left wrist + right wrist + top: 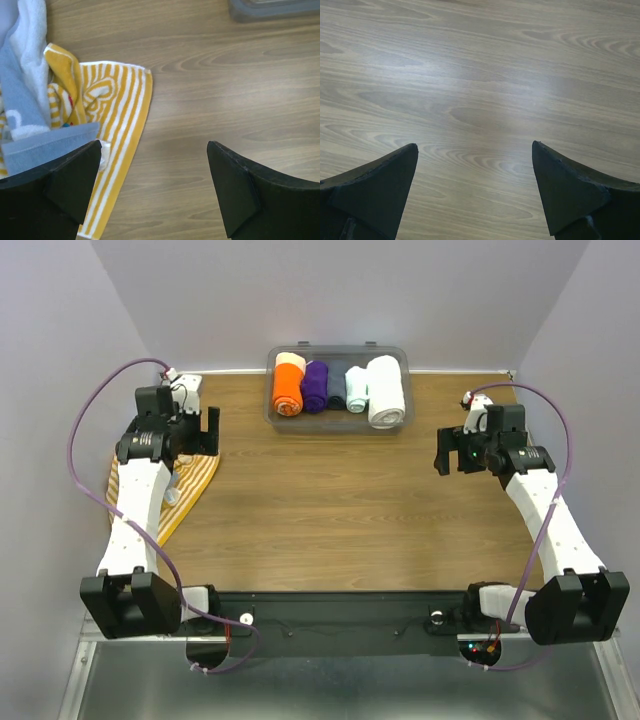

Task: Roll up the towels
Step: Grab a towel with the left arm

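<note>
Blue towel on striped towel, left-wrist view only; left fingers, right fingers apart.

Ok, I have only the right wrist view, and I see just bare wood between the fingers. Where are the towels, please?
Observer: At the left edge of the table, the striped towel lies unrolled, with the pale blue towel partly over it.
Operator: Does the left gripper hold them?
Observer: No, the left gripper is open over bare wood, beside the striped towel.
Operator: What is at the far edge?
Observer: A grey bin with rolls in it, among them an orange roll and a thick white roll.
</note>
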Tool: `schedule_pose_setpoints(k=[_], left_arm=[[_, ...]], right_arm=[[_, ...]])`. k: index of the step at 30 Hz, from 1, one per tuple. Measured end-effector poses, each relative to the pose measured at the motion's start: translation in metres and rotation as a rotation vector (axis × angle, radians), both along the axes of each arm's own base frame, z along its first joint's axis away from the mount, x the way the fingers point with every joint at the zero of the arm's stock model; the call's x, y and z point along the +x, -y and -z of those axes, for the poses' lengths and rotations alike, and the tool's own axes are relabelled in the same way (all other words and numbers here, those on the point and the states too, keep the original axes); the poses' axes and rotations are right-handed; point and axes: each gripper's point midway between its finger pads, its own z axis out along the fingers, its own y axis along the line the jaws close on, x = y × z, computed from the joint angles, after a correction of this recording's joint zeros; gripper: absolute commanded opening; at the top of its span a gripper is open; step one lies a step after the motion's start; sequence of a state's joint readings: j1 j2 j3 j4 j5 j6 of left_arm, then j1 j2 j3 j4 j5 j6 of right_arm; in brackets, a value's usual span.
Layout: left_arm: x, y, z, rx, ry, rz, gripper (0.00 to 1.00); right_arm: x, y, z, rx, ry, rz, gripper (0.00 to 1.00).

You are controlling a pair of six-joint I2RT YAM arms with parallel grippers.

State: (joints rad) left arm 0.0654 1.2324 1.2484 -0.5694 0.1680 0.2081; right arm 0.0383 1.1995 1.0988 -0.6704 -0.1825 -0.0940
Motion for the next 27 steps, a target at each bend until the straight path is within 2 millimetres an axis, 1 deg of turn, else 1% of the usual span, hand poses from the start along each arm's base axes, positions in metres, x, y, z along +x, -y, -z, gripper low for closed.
schedule_pose_setpoints(k=[2, 5, 7, 9, 13, 15, 19, 21, 23, 27], left_arm=[[0.004, -0.009, 0.001, 0.049, -0.034, -0.008, 0.99], [0.014, -0.025, 0.003, 0.132, -0.083, -0.03, 0.99], [0.015, -0.038, 0.009, 0.199, -0.12, -0.041, 0.99], [0.008, -0.049, 0.015, 0.267, -0.16, -0.035, 0.99], [-0.007, -0.072, 0.019, 0.407, -0.22, -0.029, 0.99], [-0.017, -0.087, 0.027, 0.485, -0.271, -0.018, 0.99], [-0.035, -0.11, 0.046, 0.57, -0.371, -0.002, 0.99], [-0.043, -0.118, 0.054, 0.598, -0.411, 0.009, 0.99], [-0.047, -0.12, 0.061, 0.617, -0.442, 0.031, 0.99], [-0.047, -0.123, 0.076, 0.64, -0.492, 0.073, 0.99]], right_arm=[[0.0, 0.0, 0.001, -0.003, -0.002, -0.005, 1.0], [0.0, -0.002, 0.004, 0.0, -0.013, -0.019, 1.0], [0.0, -0.004, 0.007, 0.005, -0.022, -0.032, 1.0], [0.001, -0.005, 0.01, 0.008, -0.034, -0.044, 1.0], [0.004, -0.008, 0.013, 0.015, -0.058, -0.06, 1.0], [0.006, -0.011, 0.013, 0.025, -0.066, -0.07, 1.0], [0.008, -0.015, 0.018, 0.044, -0.088, -0.088, 1.0], [0.007, -0.016, 0.021, 0.049, -0.099, -0.093, 1.0], [0.007, -0.017, 0.024, 0.053, -0.11, -0.095, 1.0], [0.009, -0.019, 0.029, 0.06, -0.133, -0.1, 1.0]])
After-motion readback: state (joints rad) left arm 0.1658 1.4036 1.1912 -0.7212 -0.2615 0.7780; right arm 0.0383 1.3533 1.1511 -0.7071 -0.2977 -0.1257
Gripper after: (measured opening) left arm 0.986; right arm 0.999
